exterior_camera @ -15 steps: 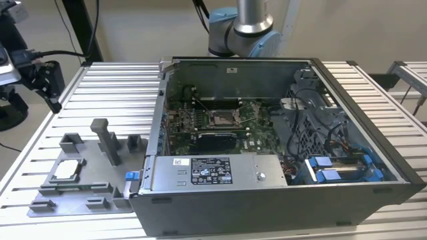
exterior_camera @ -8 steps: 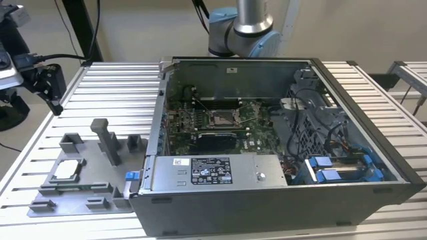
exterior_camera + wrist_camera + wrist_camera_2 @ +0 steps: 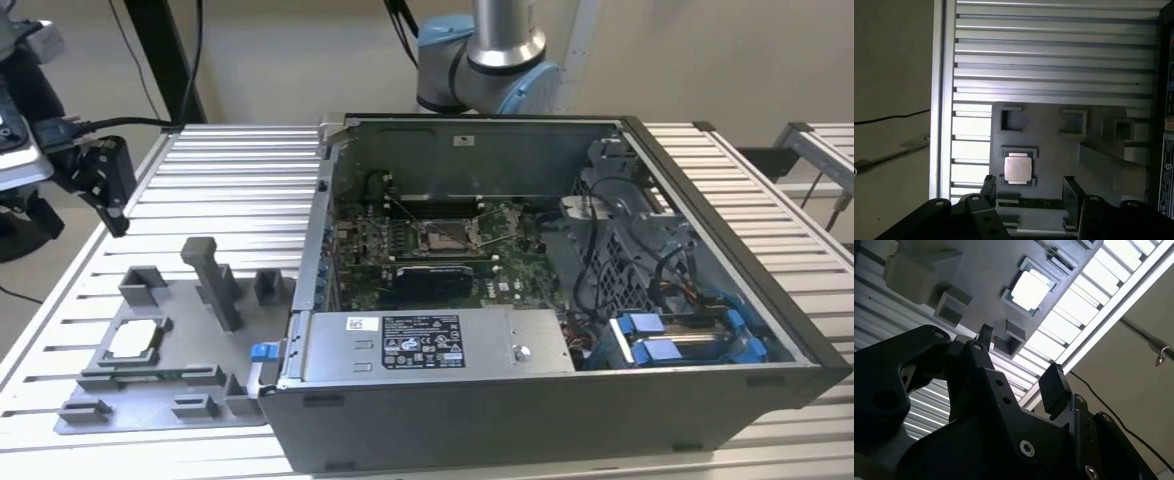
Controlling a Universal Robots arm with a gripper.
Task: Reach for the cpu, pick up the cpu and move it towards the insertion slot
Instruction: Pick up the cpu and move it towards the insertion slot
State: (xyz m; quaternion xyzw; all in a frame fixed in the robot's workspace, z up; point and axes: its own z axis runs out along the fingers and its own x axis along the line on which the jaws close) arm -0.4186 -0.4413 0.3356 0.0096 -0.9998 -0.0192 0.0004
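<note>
On the slatted metal table (image 3: 227, 170) the cpu (image 3: 1017, 168) lies in a pocket of the grey fixture plate (image 3: 1054, 125), well apart from the insertion slot (image 3: 442, 236), with the gripper (image 3: 1030, 186) above it, jaws apart and empty, so the reach is judged under way and a grasp would require closer alignment and descent.

At the exterior view's lower left, the small silvery square cpu (image 3: 135, 340) is left uncovered from above in the grey plastic fixture plate (image 3: 147, 412), flanked by a tall grey upright post (image 3: 214, 285). The silver-framed square insertion slot (image 3: 445, 236) is ringed by the walls of the open grey metal computer case (image 3: 534, 410).
</note>
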